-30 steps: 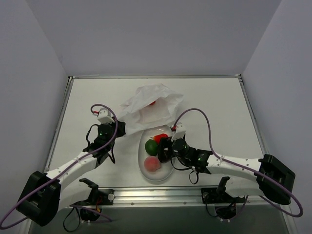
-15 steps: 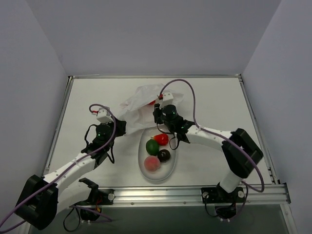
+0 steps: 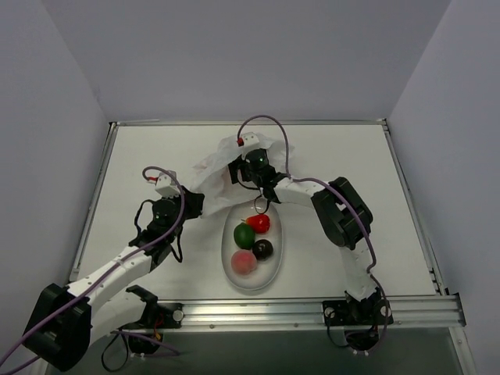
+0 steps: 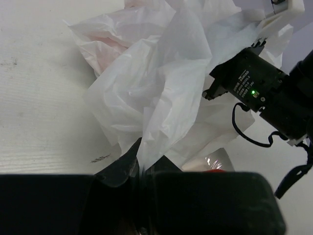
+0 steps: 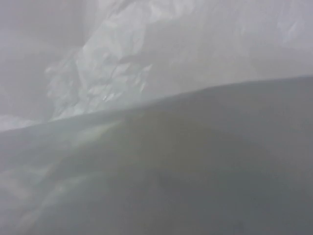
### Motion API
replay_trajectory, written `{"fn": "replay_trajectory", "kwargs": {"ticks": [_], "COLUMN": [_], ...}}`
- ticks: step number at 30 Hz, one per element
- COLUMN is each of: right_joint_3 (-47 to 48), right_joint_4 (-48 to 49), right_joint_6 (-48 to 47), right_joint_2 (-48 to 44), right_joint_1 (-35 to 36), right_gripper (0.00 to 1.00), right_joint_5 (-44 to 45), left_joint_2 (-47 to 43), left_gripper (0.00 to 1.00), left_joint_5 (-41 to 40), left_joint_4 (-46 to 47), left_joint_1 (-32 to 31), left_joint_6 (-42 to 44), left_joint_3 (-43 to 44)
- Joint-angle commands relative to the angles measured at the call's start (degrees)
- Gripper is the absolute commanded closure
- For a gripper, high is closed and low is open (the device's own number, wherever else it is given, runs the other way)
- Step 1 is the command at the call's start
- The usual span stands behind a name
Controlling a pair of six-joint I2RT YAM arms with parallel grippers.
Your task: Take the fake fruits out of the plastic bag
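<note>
left gripper (image 4: 142,169) clenched on the bag's (image 3: 212,170) near edge. bag lies mid-table, just behind the plate (image 3: 270,275). right gripper (image 3: 237,170) sits in the bag mouth, its fingers are spread wide, wrist view is only blurred plastic. on the plate: green fruit (image 3: 244,234), red fruit (image 3: 258,223), plum (image 3: 263,249), peach (image 3: 244,263).

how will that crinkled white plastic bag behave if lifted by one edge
Probably floppy: the thin crinkled translucent white plastic bag lies in loose folds, bunched where the left tool pinches it. Being such thin film, likely light, so a tug may drag it whole.
</note>
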Motion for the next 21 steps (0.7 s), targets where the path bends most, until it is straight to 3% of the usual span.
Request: {"fn": "replay_trajectory", "kwargs": {"ticks": [1,6,11,14,15,19,21], "right_joint_3": [5.2,13.3,18.8,19.2,18.5,14.8,11.8], "right_joint_4": [-0.3,-2.6,-1.8,1.8,2.8,6.1,8.3], "right_joint_6": [-2.9,-3.0,-2.5,-1.7,-1.5,-0.6,0.1], "right_joint_2": [2.6,9.6,14.4,14.7,14.5,11.1,8.8], "right_joint_1": [-2.0,-3.8,-4.4,-4.4,-4.4,-4.4,-4.1], "right_gripper": [0.16,0.11,0.13,0.24,0.39,0.66,0.69], "right_joint_5": [-1.1,-5.4,-10.3,-10.5,-10.5,-10.6,-10.5], "left_joint_2": [-0.4,-0.1,1.3,1.8,1.9,1.9,2.0], "left_gripper": [0.97,0.98,0.98,0.98,0.98,0.98,0.98], "left_joint_5": [0.8,0.5,0.2,-0.1,-0.2,-0.6,-0.8], "left_joint_4": [2.0,1.9,1.9,2.0,2.0,1.9,1.9], "left_joint_1": [0.1,0.1,0.2,0.2,0.3,0.2,0.3], "left_joint_6": [-0.3,-0.1,0.3,0.5,0.5,0.8,0.8], "left_joint_3": [3.3,3.4,3.6,3.6,3.6,3.6,3.5]}}
